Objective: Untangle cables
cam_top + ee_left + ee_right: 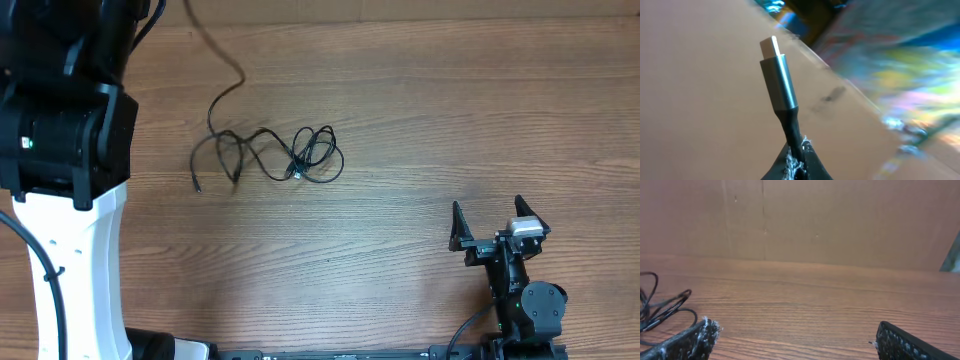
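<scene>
A brown wood-grain tabletop [400,120] with long horizontal streaks of darker grain fills nearly the whole overhead view. In the right wrist view it stretches away to meet a flat tan board wall [850,220] that stands upright along its far edge and bears a thin vertical seam left of centre. In the left wrist view a plain tan surface [690,100] covers the left and lower part, and beyond its slanted edge lies a blurred patch of blue, yellow and pink colours [910,65], too smeared to identify.
</scene>
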Controlling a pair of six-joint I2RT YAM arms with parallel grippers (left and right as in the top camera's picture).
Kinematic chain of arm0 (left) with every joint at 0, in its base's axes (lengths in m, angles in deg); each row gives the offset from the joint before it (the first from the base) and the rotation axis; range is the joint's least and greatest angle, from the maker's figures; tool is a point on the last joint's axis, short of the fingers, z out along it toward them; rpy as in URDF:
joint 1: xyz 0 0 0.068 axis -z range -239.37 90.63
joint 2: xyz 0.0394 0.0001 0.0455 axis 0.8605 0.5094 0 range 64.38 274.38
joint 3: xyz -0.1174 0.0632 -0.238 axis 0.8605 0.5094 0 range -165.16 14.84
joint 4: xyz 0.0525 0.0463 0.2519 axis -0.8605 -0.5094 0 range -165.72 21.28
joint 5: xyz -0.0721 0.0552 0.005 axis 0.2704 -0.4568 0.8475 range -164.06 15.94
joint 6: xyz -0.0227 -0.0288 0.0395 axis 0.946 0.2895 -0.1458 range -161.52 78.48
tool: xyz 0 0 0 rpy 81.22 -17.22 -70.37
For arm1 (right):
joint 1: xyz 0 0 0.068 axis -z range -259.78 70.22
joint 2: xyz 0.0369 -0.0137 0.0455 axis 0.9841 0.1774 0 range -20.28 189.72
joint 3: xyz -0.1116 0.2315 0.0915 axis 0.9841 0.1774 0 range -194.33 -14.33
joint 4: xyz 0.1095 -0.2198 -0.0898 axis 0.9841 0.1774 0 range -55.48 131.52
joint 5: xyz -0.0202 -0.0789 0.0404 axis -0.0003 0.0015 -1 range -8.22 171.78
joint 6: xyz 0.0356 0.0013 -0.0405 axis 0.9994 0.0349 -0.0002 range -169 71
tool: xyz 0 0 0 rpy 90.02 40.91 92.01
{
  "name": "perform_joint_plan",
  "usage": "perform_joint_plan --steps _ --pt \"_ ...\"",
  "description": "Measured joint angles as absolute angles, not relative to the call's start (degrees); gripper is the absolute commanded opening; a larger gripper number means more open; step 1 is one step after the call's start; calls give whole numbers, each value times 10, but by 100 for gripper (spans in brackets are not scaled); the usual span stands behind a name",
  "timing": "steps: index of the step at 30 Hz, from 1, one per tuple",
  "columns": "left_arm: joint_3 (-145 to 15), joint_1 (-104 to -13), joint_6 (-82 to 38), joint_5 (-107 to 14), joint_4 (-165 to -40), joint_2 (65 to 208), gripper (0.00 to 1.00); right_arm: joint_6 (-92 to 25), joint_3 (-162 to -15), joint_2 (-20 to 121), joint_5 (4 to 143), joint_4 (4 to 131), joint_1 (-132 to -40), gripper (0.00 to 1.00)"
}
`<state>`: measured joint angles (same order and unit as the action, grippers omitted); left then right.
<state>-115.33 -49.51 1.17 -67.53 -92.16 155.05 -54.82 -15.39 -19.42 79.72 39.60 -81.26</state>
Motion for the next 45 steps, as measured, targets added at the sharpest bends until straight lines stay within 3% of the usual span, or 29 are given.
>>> perform_joint_plan --steps 6,11,16,23,29,33,35,37,38,41,43,45 --pt "-1154 -495 55 -579 -811 1547 4 -548 -154 -194 797 396 -813 100" --pt "-1158 -495 -8 -611 -957 1545 4 -548 -154 -194 797 396 -813 100" --pt "-1158 -495 -92 -775 -1091 1567 4 -548 -154 -194 797 397 -813 100" --pt "-1158 -499 -141 -1061 -1158 1638 4 -548 -154 -194 797 396 -813 100" --pt "-1158 -542 -182 -1186 -1219 1699 4 -548 -154 -194 797 397 -813 100" --pt "-1158 -586 -192 -1204 -1292 1746 4 -548 -154 -194 797 397 -813 100" --pt "-1158 -607 -192 -1200 -1322 1766 16 -548 -154 -194 797 397 -813 100" --pt "-1158 -630 -185 -1185 -1355 1784 59 -548 -154 -194 797 397 -813 100" --pt "-1158 -645 -181 -1173 -1369 1793 67 -548 -154 -194 797 396 -813 100" --pt "-1158 -686 -170 -1113 -1394 1811 68 -548 -154 -194 797 396 -813 100" --pt "-1158 -711 -165 -1064 -1406 1820 80 -548 -154 -194 797 397 -813 100" --pt "-1158 -734 -160 -1017 -1414 1828 83 -548 -154 -194 797 396 -813 100"
